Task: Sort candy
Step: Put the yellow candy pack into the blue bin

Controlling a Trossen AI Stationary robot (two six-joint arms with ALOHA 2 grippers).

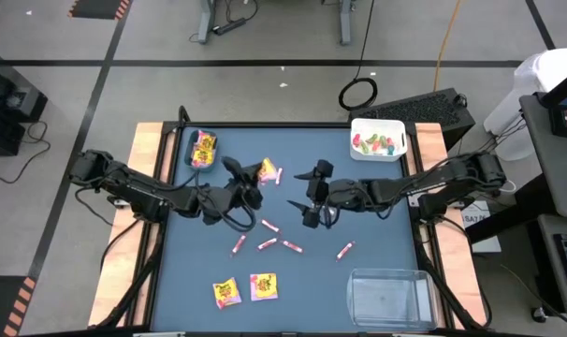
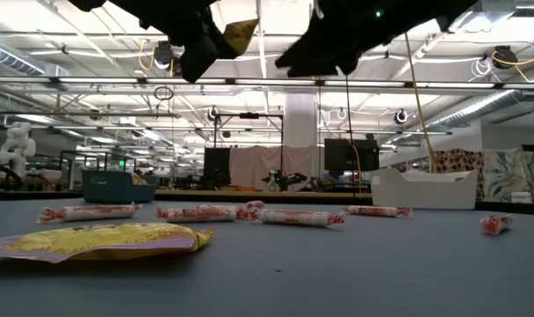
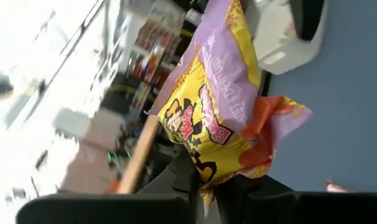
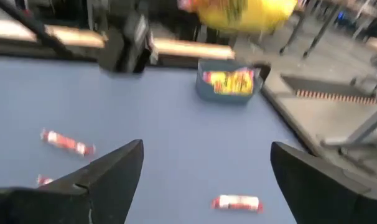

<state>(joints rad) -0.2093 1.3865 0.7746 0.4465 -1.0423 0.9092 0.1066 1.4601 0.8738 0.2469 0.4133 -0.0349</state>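
Left gripper (image 1: 249, 178): clenched on yellow candy packet (image 3: 213, 118), above table centre.
Right gripper (image 4: 201, 171): released, fingers apart.
Teal bin (image 1: 201, 150): at 11 o'clock.

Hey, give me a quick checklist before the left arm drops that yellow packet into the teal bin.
1. Packet gripped: ok. The left pincer is shut on the yellow packet, pinching its lower edge.
2. Packet clear of the table: ok. In the low view it hangs high above the mat.
3. Teal bin has room: ok. It holds some yellow packets and is not full.
4. Pincer over the bin: not ok. The packet is beside the bin, not above it.
5. Right pincer out of the way: ok. It is open, empty, and on the far side from the bin.
6. Bin's remaining depth: cannot tell.
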